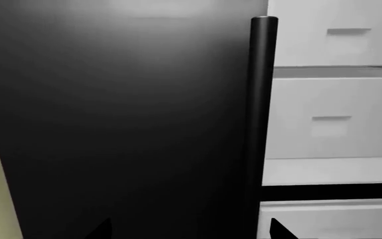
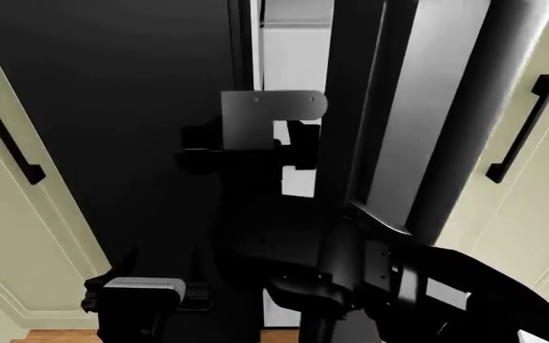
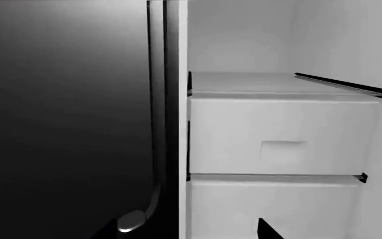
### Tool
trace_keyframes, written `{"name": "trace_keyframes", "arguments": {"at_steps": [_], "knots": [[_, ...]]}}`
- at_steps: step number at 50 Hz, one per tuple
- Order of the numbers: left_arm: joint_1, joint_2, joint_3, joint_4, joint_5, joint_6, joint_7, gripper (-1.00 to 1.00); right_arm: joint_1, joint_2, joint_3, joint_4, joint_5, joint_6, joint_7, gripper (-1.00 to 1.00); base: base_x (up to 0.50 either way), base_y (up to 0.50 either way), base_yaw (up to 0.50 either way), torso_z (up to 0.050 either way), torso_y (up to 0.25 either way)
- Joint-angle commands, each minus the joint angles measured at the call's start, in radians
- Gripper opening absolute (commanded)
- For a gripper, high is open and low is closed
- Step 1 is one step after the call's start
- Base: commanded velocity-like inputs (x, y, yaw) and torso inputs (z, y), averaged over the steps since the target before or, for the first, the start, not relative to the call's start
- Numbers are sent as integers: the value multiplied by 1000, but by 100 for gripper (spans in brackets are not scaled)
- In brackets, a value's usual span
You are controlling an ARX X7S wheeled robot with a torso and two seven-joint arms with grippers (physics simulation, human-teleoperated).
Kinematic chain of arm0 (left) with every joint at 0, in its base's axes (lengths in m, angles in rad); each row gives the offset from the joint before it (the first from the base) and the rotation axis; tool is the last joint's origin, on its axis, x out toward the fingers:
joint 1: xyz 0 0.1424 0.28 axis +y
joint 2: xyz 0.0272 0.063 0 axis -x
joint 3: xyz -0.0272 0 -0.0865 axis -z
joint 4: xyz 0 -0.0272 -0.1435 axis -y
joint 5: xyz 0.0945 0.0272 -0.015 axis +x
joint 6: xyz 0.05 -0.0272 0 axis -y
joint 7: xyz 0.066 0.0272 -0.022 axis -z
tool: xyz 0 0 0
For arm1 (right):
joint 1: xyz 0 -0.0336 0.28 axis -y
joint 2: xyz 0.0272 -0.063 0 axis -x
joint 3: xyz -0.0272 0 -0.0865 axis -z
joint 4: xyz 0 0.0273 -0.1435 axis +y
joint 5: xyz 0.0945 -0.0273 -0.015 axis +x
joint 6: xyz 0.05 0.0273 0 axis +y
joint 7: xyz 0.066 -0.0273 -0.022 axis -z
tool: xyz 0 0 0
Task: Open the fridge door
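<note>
The fridge door (image 2: 427, 107) stands swung out toward me at the right of the head view, and its pale inner face shows. Between it and the narrower black door (image 2: 112, 107), which is shut, the white inside of the fridge (image 2: 294, 57) is visible. My left gripper (image 1: 191, 230) is open and faces the narrower door (image 1: 125, 124) and its dark bar handle (image 1: 260, 99). My right gripper (image 3: 185, 231) is open at the gap, in front of white drawers (image 3: 284, 144), with nothing between its fingers. Neither wrist view shows the fridge door.
Cream cabinet doors with black handles flank the fridge, one on the left (image 2: 8, 128) and one on the right (image 2: 517, 128). My dark arms (image 2: 284, 236) fill the middle of the head view. White drawers (image 1: 334, 122) are stacked inside. The narrow door's handle ends in a silver tip (image 3: 133, 221).
</note>
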Motion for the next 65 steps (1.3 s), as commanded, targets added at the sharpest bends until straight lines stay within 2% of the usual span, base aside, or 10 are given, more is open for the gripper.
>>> {"name": "trace_keyframes", "arguments": {"at_steps": [1, 16, 23, 32, 38, 46, 52, 56, 60, 65], "knots": [[4, -4, 3, 9, -8, -2, 2, 100, 11, 51, 11, -47, -6, 46, 110, 100, 0, 0, 0, 0, 0], [10, -9, 3, 20, -18, -4, 2, 100, -6, 137, 50, -240, 31, 128, 235, 100, 0, 0, 0, 1, 1], [6, -6, 7, 8, -16, -1, 5, 100, -130, 137, 246, -366, -27, 333, 236, 100, 0, 0, 0, 0, 0], [3, -6, 9, 2, -16, -2, 4, 100, -272, 189, 414, -511, -55, 462, 233, 100, 0, 0, 0, 0, 0], [1, -4, 11, -3, -13, -4, 1, 100, -373, 247, 583, -647, -21, 576, 235, 100, 0, 0, 0, 0, 0], [-5, 0, 15, -13, -9, -1, 0, 100, -469, 296, 856, -791, 114, 762, 236, 100, 0, 0, 0, 0, 0], [-7, -1, 13, -15, -13, -1, 0, 100, -503, 301, 1115, -845, 257, 922, 237, 100, 0, 0, 0, 0, 0], [-6, -4, 12, -8, -16, -5, -2, 100, -526, 300, 1239, -866, 328, 1004, 237, 100, 0, 0, 0, 0, 0], [-7, -4, 11, -8, -19, -7, -3, 100, -555, 334, 1354, -881, 406, 1037, 238, 100, 0, 0, 0, 0, 0], [-7, -4, 14, -7, -15, -8, -6, 100, -608, 432, 1437, -893, 485, 978, 237, 100, 0, 0, 0, 0, 0]]}}
